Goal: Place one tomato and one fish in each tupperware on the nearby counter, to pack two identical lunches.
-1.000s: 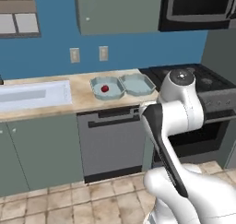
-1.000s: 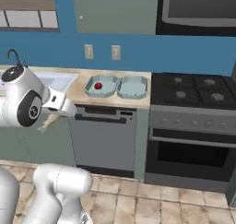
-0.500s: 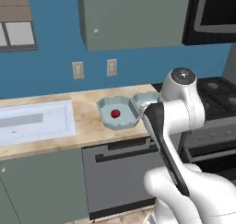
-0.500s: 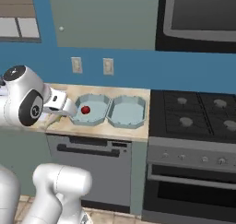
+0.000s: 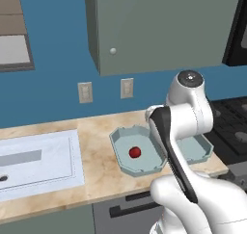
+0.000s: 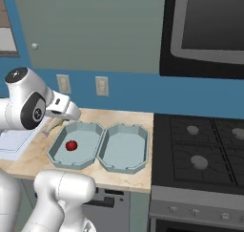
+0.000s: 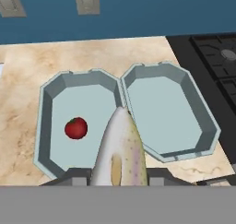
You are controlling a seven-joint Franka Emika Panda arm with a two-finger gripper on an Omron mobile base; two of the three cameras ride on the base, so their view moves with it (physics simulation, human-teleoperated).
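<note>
My gripper (image 7: pixel 119 174) is shut on the fish (image 7: pixel 120 147), a slim pale tan body that rises from between the fingers in the hand view. It hangs above the near rim of the left tupperware (image 7: pixel 44 126), which holds one red tomato (image 7: pixel 76 127). The right tupperware (image 7: pixel 203 121) beside it has nothing in it. In the right base view the gripper (image 6: pixel 56 122) hovers over the counter (image 6: pixel 119 117) just left of the left tupperware (image 6: pixel 55 154), with its tomato (image 6: pixel 71 145). The left base view shows the tomato (image 5: pixel 135 152) in the left tupperware (image 5: pixel 118 153); my arm hides part of the right one (image 5: pixel 202 149).
A white sink (image 5: pixel 38 161) lies in the counter (image 5: pixel 96 180) to the left. The black gas stove (image 6: pixel 200 150) borders the right tupperware (image 6: pixel 143 154) on the right. Two wall outlets (image 6: pixel 101 86) and an upper cabinet (image 5: pixel 159 26) sit behind and above.
The whole picture has shifted and grown: the base has driven closer to the counter. The gripper keeps its hold on the fish and now hangs by the left tupperware.
</note>
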